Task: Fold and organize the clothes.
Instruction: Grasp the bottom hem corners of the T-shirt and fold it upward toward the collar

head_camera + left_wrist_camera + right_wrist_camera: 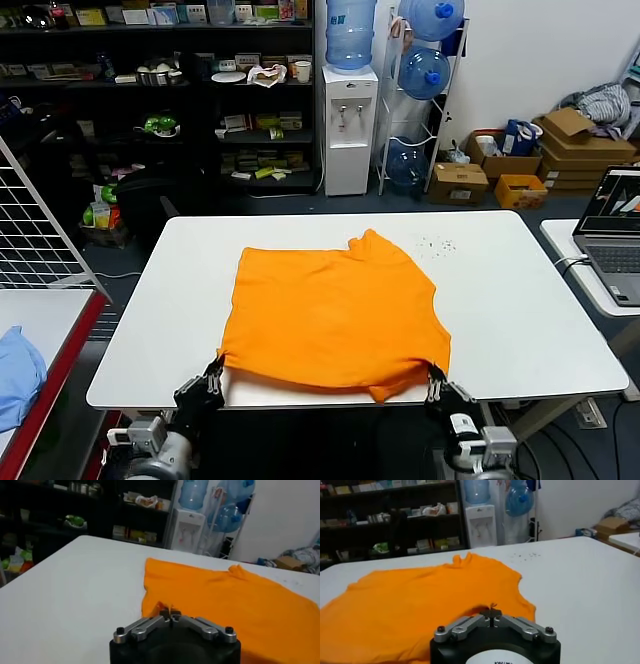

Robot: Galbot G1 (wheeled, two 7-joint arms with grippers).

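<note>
The orange T-shirt lies spread on the white table, plain side up, its near side along the table's front edge. My left gripper is shut on the hem's near left corner. In the left wrist view the left gripper pinches a small tuck of the T-shirt. My right gripper is shut on the near shoulder, by the neck. From the right wrist, the right gripper holds a nip of the T-shirt.
A light blue cloth lies on a side table at the left, beside a wire grid. A laptop stands on another table at the right. Small specks dot the table's far side. Shelves and a water dispenser stand behind.
</note>
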